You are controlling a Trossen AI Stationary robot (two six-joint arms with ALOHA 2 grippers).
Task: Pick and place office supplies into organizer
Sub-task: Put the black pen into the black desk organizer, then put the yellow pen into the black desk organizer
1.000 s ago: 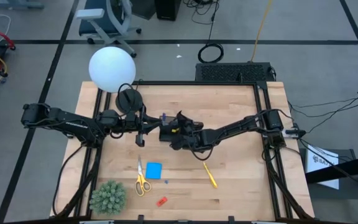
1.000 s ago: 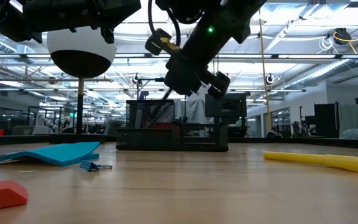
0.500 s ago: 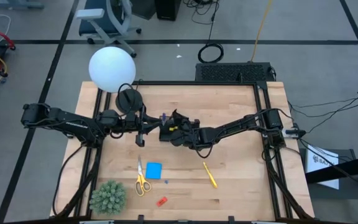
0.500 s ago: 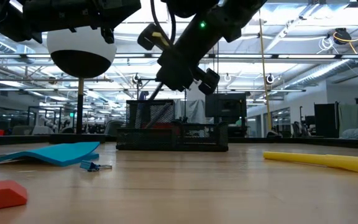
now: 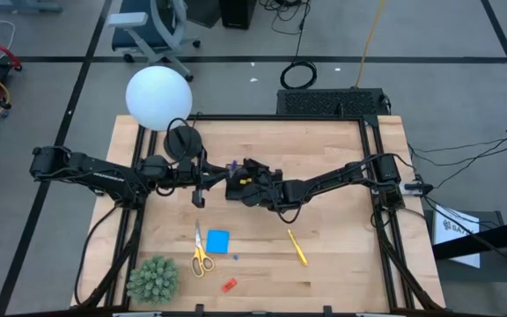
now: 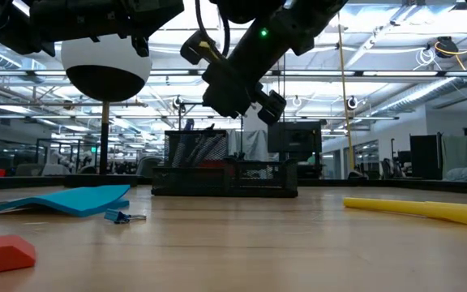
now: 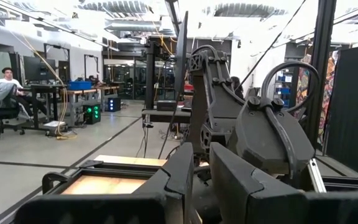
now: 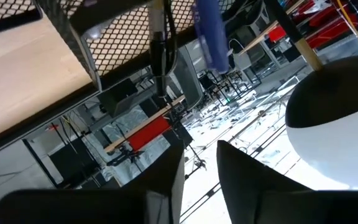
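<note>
Black mesh marks the organizer (image 5: 238,186), which in the high view sits right under the right pincer (image 5: 252,182) at mid-desk, with a bluish-purple pen (image 5: 232,166) standing in it. The left pincer (image 5: 200,188) hangs just beside the organizer on the far side from the right one; from above I cannot tell how far apart the fingers of either stand. Still out on the desk (image 5: 341,255), all well short of the right pincer toward the front edge: the yellow-handled scissors (image 5: 201,254), the blue note pad (image 5: 217,240), the yellow pen (image 5: 297,246), the red piece (image 5: 229,284) and the small blue piece.

In the low view the right pincer (image 6: 217,101) hovers just above the organizer's taller section (image 6: 194,154), where a pen shows behind the mesh; the note pad (image 6: 63,199), red piece (image 6: 2,252) and yellow pen (image 6: 416,210) lie nearer the camera.

The left wrist view shows the left pincer (image 7: 201,168) nearly closed with nothing between the fingers.

The right wrist view shows the right pincer (image 8: 199,155) slightly parted and empty, the bluish-purple pen (image 8: 209,34) and a dark pen (image 8: 161,43) upright in the mesh ahead.

I judge two pens placed and five items left.
</note>
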